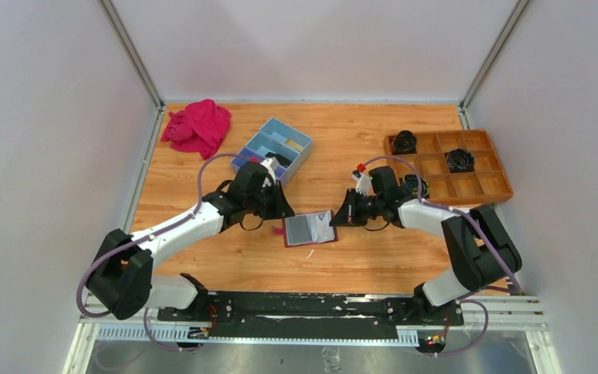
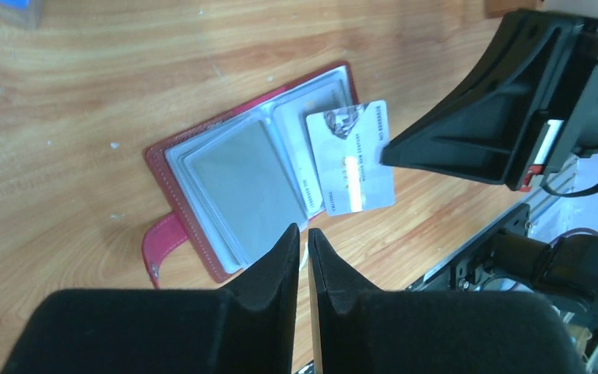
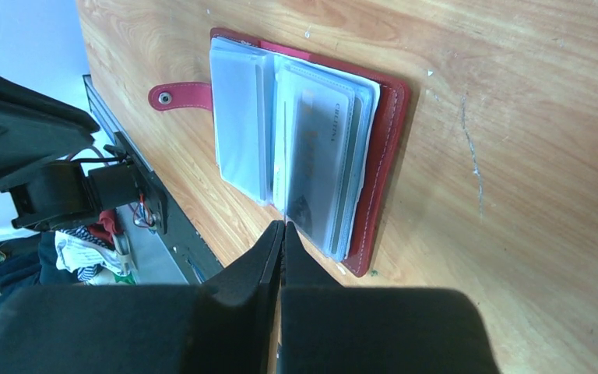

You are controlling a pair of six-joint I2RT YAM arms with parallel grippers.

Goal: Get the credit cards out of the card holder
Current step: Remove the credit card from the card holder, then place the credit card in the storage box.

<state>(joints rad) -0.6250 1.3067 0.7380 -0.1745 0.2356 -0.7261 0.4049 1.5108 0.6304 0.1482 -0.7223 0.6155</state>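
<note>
— Where is the card holder (image 1: 309,228) found?
— It is laid open on the table (image 1: 374,257), pockets up, between the two claws.
— How are the claws set?
— The left claw (image 2: 304,232) is parted by a narrow slit only, with nothing held, at the holder's edge. The right claw (image 3: 282,227) is closed fully, pinched on a credit card (image 2: 350,160) that sticks out past the holder's edge.
— And farther back?
— A blue box (image 1: 272,148), a wooden tray (image 1: 506,191) and a pink cloth (image 1: 197,127) are seen.

Dark red card holder (image 3: 385,148) with grey pockets (image 3: 237,117), whitish credit card (image 2: 350,160), orange wood-grain table (image 3: 514,156).
</note>
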